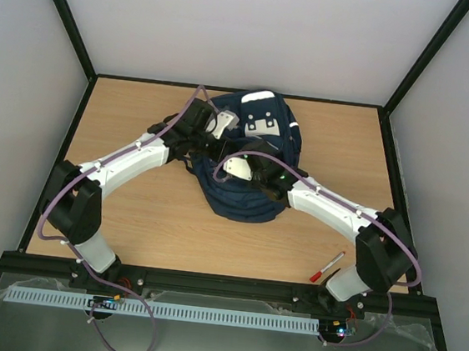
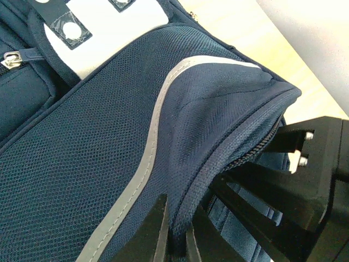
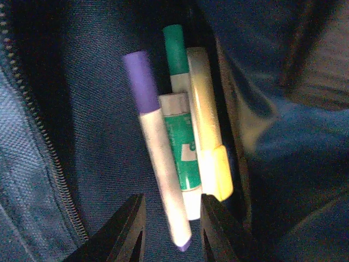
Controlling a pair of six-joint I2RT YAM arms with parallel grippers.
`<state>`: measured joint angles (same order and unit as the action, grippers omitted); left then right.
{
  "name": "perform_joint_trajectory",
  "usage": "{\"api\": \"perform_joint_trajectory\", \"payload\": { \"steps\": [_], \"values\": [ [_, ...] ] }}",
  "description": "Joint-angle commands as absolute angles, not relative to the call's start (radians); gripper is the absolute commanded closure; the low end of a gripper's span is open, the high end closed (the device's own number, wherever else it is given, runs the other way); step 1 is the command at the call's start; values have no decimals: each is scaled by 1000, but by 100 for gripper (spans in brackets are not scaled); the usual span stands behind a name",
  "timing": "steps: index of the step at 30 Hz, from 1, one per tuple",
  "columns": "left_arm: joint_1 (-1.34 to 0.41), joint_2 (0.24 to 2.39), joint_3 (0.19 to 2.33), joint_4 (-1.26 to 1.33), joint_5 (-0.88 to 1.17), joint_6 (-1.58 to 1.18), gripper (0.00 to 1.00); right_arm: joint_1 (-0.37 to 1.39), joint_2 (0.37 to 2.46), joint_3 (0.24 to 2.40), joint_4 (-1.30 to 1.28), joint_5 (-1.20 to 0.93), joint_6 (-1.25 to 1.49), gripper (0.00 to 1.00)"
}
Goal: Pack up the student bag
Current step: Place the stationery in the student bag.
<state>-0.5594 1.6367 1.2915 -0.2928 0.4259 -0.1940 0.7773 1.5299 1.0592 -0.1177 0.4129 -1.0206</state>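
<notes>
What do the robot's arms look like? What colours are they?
The left arm and right arm have white shells with chunky black joints. A thin purple cable runs along each. The fingers are black, flat and pointed.

Top view bright and even, soft shadows. Right wrist dim inside student bag [image 3: 98, 109]; yellow marker [image 3: 204, 136] blown out, blurry.

Top external: high above near edge of table [image 1: 171, 219], facing down, whole surface. Wrist views: very close on student bag [image 1: 240, 205], shared by all three.
</notes>
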Motion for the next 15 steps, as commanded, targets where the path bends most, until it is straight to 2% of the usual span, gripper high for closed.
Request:
{"api": "perform_joint_trajectory", "payload": {
  "steps": [1, 8, 15],
  "values": [
    [-554, 1632, 1344, -250, 459, -218, 94, 781, 1507, 1078, -98, 428, -980, 70],
    [-554, 1628, 1344, -252, 459, -219, 94, 780, 1421, 1068, -264, 375, -902, 68],
    [-554, 1626, 1343, -252, 458, -219, 94, 746, 1321, 1048, -507, 208, -778, 68]
  ]
}}
